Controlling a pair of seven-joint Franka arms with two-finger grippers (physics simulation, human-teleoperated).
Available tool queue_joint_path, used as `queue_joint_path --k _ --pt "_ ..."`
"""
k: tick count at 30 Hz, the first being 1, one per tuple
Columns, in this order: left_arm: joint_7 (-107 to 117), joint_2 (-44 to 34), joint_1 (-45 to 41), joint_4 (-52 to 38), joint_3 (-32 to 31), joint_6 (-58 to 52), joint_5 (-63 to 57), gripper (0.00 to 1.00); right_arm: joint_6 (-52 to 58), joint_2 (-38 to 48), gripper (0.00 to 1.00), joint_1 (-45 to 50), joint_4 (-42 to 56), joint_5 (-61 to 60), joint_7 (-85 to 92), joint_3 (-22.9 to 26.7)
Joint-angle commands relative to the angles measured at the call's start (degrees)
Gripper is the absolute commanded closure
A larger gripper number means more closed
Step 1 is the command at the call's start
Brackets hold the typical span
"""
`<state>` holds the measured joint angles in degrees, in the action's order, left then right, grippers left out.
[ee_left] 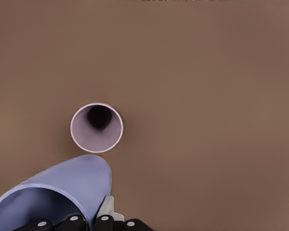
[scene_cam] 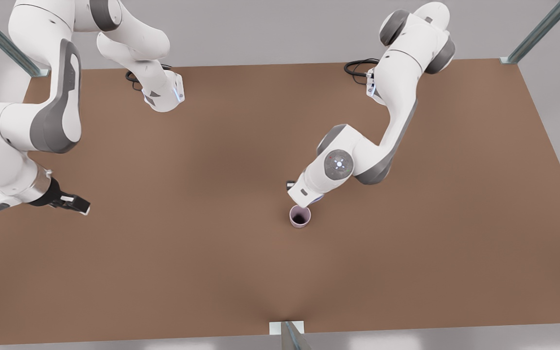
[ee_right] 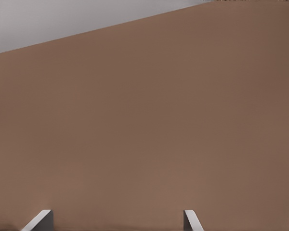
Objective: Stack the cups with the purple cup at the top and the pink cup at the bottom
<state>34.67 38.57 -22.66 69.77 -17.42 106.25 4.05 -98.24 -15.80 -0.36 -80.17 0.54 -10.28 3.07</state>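
The pink cup [scene_cam: 300, 216] [ee_left: 96, 127] stands upright and open-mouthed on the brown table [scene_cam: 187, 253], a little right of centre in the front view. Just behind it, the arm on the front view's right carries my left gripper [ee_left: 100, 215], which points down and is shut on the wall of the purple cup [ee_left: 62, 192]. That cup hangs beside and above the pink one, apart from it. In the front view the white hand hides the purple cup. My right gripper [scene_cam: 79, 204] [ee_right: 115, 222] waits open over the table's left edge, holding nothing.
Both arm bases [scene_cam: 163, 95] and their black cables [scene_cam: 360, 65] sit along the table's far edge. Metal frame posts [scene_cam: 537, 31] stand at the far corners, and another post [scene_cam: 287, 333] is at the middle of the near edge.
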Motion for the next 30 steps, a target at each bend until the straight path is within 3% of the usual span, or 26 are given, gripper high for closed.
queue_joint_path --k 1,9,11,30 --pt "22.11 0.54 -0.28 -0.51 0.1 2.82 -0.8 0.79 0.07 0.07 0.0 0.09 0.1 0.07 18.72 0.01" --pt "21.32 2.03 -0.19 -0.6 1.68 10.38 -3.96 0.79 -0.81 -0.54 0.0 -0.7 2.21 -1.95 18.11 0.27" --pt "21.23 2.03 -0.19 -0.6 1.68 11.7 -3.96 0.79 3.58 0.34 0.0 -1.84 2.48 -1.95 18.55 0.27" --pt "21.23 3.18 -1.15 0.28 1.51 12.75 -5.55 0.79 4.46 -0.02 0.0 -1.93 5.2 -1.95 18.11 0.53"
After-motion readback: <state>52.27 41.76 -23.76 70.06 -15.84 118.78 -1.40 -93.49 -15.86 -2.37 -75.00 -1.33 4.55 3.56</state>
